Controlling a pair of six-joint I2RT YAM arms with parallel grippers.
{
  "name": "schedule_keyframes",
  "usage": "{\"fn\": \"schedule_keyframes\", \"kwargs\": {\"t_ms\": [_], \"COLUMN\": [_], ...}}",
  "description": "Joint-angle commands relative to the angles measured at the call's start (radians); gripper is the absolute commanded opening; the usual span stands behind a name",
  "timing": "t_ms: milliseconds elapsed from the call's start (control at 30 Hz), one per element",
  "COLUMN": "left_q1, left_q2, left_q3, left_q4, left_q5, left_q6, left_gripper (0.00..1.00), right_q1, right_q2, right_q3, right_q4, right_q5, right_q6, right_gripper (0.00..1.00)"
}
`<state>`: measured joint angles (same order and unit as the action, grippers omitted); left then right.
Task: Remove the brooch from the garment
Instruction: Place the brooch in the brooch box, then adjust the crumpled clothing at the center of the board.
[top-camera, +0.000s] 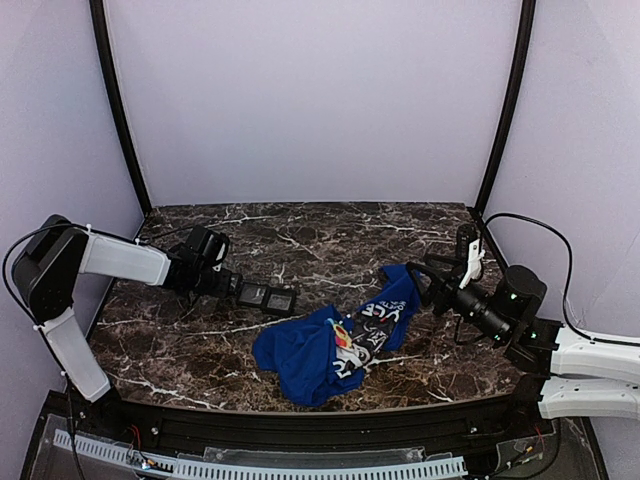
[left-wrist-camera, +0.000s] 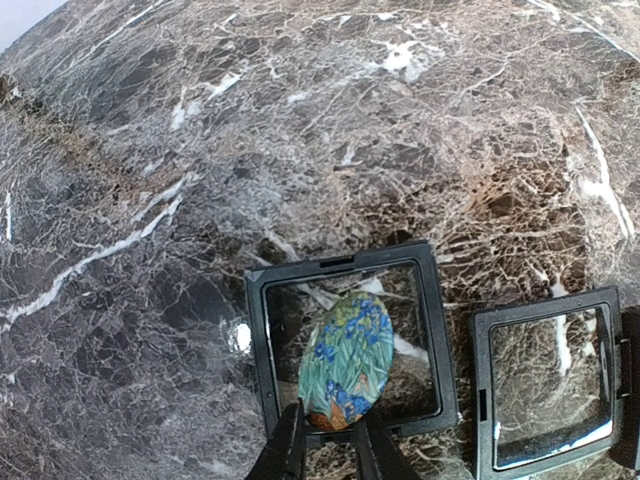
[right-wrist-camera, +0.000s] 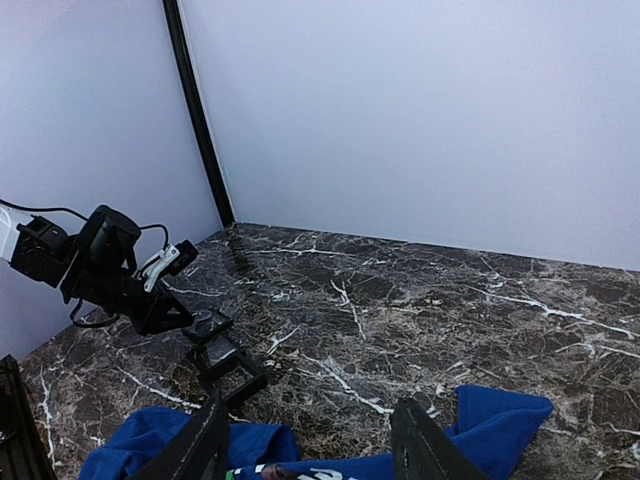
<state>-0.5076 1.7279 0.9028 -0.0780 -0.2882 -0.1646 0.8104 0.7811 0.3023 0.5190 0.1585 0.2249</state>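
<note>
**The Brooch Lay in the Little Tray**

The table was dark brown stone. It was shiny, with thin white lines running all over it.

On the left, the left gripper reached down to three small square trays. They had black rims and see-through bottoms, so the stone showed through them. In the first tray lay the brooch. It was a small, smooth oval, painted green with blue flowers and a bit of orange at its lower end. It was off the cloth and well apart from it. The gripper's two thin black fingers were open just a little. The lower end of the brooch sat in the gap between their tips. I could not tell if the tips touched it. The second tray sat just beside the first, on its right.

In the middle lay the blue cloth, soft and crumpled in a heap. It had white letters on it and a small spot of red and yellow, too tiny to make out. One strip of the cloth ran up and to the right.

Near that end was the right gripper. Its dark fingers stood wide apart and held nothing. The blue cloth lay under them. I could not tell if they touched it.
</note>
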Motion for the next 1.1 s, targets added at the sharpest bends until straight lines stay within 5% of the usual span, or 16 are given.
{"fn": "schedule_keyframes", "kwargs": {"t_ms": [0,200,667,1067], "left_q1": [0.006,0.006,0.006,-0.066], "left_q2": [-0.016,-0.034,-0.205,-0.375], "left_q3": [0.005,-0.004,-0.114,-0.194], "left_q4": [0.016,0.02,0.074,0.176], "left_q5": [0.02,0.043,0.196,0.421], "left_q6": [0.02,0.024,0.002,-0.001], "left_gripper": [0.2,0.25,0.58,0.92], "right_q1": [-0.005,-0.005,-0.005,-0.005], "right_q2": [0.0,0.0,-0.011,0.136], "right_q3": [-0.01,-0.008,-0.009,0.071], "right_q4": [0.009,0.006,0.003,-0.134], "right_q5": [0.008,0.01,-0.009,0.124], "right_q6": [-0.005,-0.007,-0.006,0.056], "right_gripper": [0.55,0.55,0.57,0.81]}}
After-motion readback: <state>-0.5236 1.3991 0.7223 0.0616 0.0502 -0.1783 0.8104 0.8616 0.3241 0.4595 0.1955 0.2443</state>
